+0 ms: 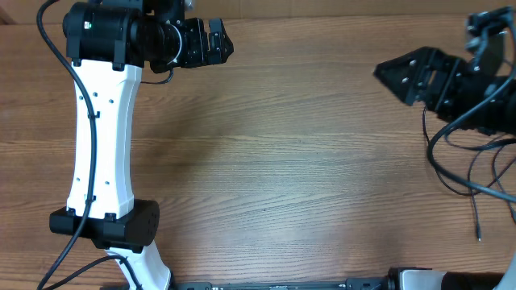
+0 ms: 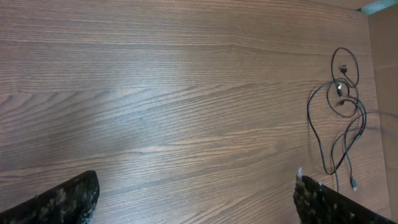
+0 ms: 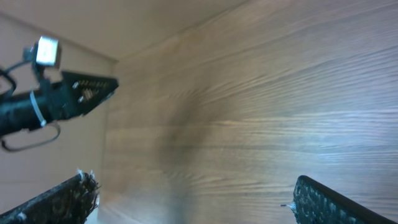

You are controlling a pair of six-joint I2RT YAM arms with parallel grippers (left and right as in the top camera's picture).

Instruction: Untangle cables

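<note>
**A:** Surface first?

**B:** Brown wood-grain table (image 1: 306, 161), bare across its middle. A black rail (image 1: 282, 285) runs along the table's near edge. In the left wrist view a pale strip shows past the table's edge. It may be wall or floor, too little of it is in frame.

**A:** Cables?

**B:** Thin black cables (image 2: 341, 93) lie flat in one loose tangle of loops at the table's right edge. A plug end (image 2: 354, 185) trails out of the tangle.

**A:** Grippers?

**B:** The left gripper (image 2: 196, 180) is over the far part of the table, left of centre, fingers spread wide with nothing between them. The right gripper (image 3: 191, 180) is over the table's right side, also spread wide and empty.

**A:** Anything hidden or cut off?

**B:** In the overhead view the tangle runs off the frame at the table's right edge. Part of it sits under the right arm (image 1: 484, 89), where the arm's own black wiring mixes in, so the strands can't be separated there. The right wrist view is blurred, showing only fingertips, wood grain and a dark arm end over the table's far side. The white left arm (image 1: 101, 137) is cropped at the table's near edge.
</note>
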